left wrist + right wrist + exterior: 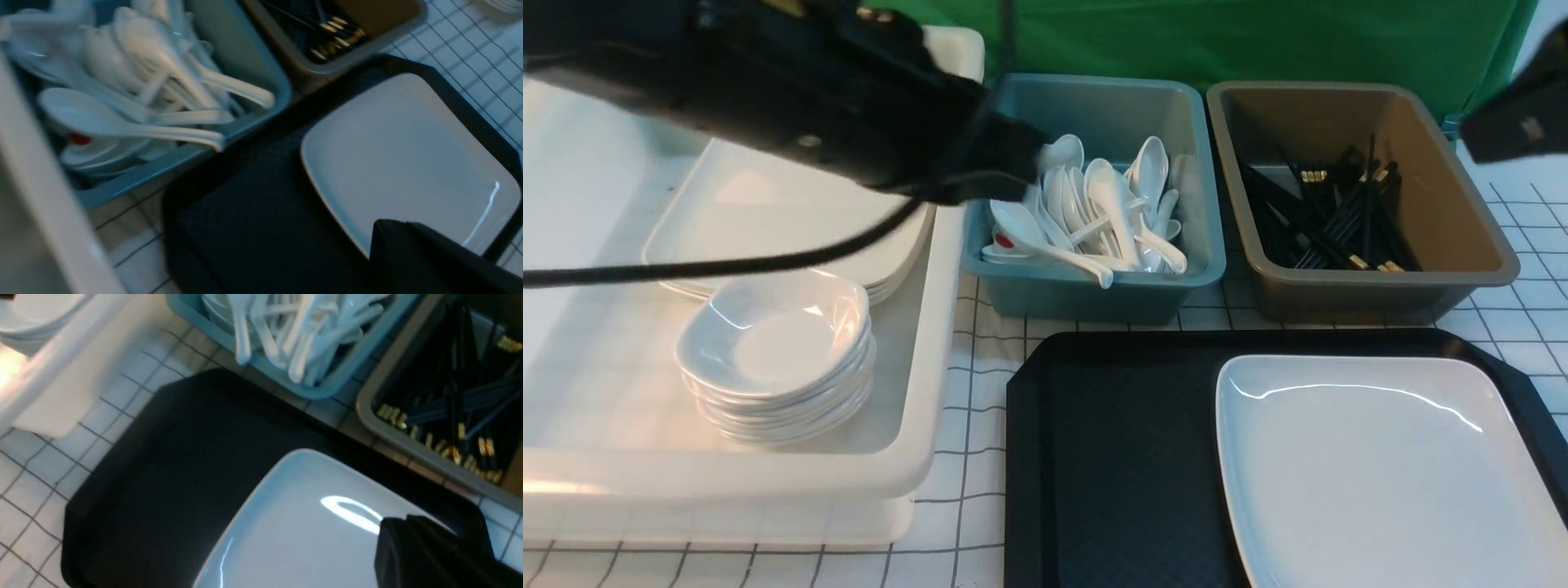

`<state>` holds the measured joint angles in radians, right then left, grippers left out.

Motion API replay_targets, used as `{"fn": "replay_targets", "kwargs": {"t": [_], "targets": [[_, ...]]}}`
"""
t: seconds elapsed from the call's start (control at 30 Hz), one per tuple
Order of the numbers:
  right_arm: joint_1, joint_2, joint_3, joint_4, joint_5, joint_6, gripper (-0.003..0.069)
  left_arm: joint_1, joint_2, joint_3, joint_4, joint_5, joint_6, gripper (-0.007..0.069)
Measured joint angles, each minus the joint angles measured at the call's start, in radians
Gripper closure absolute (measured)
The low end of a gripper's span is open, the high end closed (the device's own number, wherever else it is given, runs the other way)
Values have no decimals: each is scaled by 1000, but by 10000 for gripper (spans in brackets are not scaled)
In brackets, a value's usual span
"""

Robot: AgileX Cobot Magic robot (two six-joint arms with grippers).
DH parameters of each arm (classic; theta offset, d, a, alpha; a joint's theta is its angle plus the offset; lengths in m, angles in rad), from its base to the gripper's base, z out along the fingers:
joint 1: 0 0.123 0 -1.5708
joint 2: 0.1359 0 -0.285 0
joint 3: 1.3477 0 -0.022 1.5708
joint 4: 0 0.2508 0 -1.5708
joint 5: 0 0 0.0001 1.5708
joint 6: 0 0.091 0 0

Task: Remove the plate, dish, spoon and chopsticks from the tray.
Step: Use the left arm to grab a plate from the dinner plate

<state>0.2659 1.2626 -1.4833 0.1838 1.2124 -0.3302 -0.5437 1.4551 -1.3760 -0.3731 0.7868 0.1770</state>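
Above the blue tub of white spoons, the left tool hangs with its jaws together. The right tool, jaws likewise together, hangs above the plate, which lies on the right half of the black tray on the bench. Black chopsticks fill the brown tub.

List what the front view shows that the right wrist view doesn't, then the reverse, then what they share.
Front only: the left arm, the plate stack and the green backdrop.
Right wrist only: nothing.
Both: a dark part of the right end effector, the plate on the tray, the white tub, the blue tub of spoons, and the brown tub of chopsticks.
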Motion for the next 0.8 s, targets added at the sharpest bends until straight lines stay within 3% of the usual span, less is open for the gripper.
{"fn": "replay_targets", "kwargs": {"t": [0.17,0.27,0.4,0.43,0.63,0.8], "targets": [[-67,-93,199,-4,-6,12,650,-109,218,-107,-13,28,2,625],[-75,-162,307,-6,-42,13,650,-139,388,-215,-13,55,2,586],[-75,-224,368,-4,-77,17,650,-153,538,-328,-16,78,2,503],[-75,-251,379,-4,-85,19,650,-159,614,-383,-16,79,2,424],[-75,-320,381,0,-96,20,650,-167,811,-541,8,80,-6,204],[-76,-348,381,1,-97,20,650,-167,887,-601,48,81,-58,125]]}}
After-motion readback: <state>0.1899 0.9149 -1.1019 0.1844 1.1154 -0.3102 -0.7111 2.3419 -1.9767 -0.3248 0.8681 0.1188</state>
